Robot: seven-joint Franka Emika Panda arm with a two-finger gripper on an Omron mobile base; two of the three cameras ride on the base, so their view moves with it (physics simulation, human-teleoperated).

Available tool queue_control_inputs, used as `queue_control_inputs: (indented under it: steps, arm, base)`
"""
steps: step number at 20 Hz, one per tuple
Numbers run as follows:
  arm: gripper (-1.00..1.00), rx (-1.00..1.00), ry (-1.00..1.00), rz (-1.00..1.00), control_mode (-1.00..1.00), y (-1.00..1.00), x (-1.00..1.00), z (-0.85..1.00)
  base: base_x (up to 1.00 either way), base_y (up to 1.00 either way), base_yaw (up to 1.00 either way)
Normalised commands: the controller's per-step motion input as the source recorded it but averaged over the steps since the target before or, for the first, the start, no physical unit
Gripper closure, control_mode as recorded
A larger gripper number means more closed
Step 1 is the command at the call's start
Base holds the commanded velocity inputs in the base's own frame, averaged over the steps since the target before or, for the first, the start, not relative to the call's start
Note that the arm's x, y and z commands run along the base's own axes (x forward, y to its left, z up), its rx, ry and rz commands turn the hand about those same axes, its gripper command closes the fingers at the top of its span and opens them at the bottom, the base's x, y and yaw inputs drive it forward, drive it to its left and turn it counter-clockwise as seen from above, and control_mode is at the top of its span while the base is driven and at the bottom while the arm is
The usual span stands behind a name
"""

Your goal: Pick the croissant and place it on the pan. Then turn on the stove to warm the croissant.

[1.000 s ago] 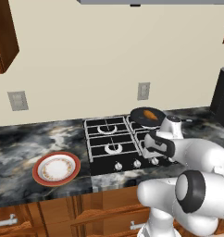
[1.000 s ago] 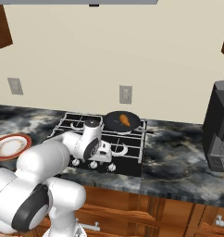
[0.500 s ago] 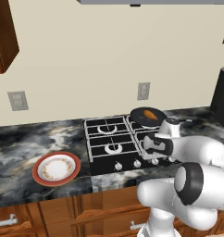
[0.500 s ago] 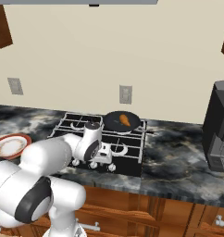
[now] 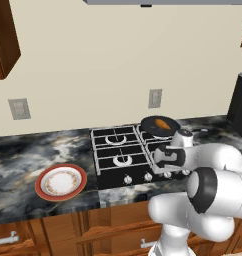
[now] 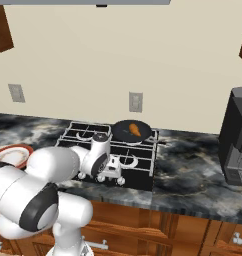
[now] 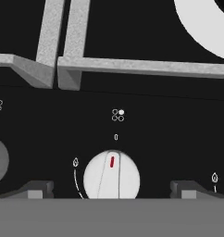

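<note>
Over knob [image 7: 112, 176], hand [image 7: 112, 189] lower

We are in a home kitchen. A black four-burner gas stove [image 5: 130, 152] with grates and a row of silver knobs [image 5: 145, 176] is set into a dark marbled stone counter [image 5: 23, 150], with brown wooden cabinets [image 5: 58, 232] with metal handles below and more wooden cabinets [image 5: 4, 37] hung above. We see wall outlets [image 5: 155, 98] on the cream wall, a vent hood [image 5: 163, 2] overhead, a red-rimmed plate [image 5: 61, 182] on the counter, a pan [image 6: 131, 131] on a back burner, and a dark appliance [image 6: 237, 135] at the right.
</note>
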Motion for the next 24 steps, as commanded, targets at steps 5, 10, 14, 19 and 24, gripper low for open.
queue_control_inputs:
  steps: [5, 10, 14, 19, 24]
  arm:
    - [-1.0, 0.0, 0.0, 0.0, -1.0, 0.0, 0.06, -0.12]
    - [1.0, 0.0, 0.0, 0.0, -1.0, 0.0, 0.02, -0.13]
    - [1.0, 0.0, 0.0, 0.0, -1.0, 0.0, 0.01, -0.14]
    - [1.0, 0.0, 0.0, 0.0, -1.0, 0.01, 0.0, -0.15]
    - [1.0, 0.0, 0.0, 0.0, -1.0, 0.11, 0.0, -0.17]
  base:
    - [0.0, 0.0, 0.0]
    - [0.0, 0.0, 0.0]
    - [0.0, 0.0, 0.0]
    - [0.0, 0.0, 0.0]
    - [0.0, 0.0, 0.0]
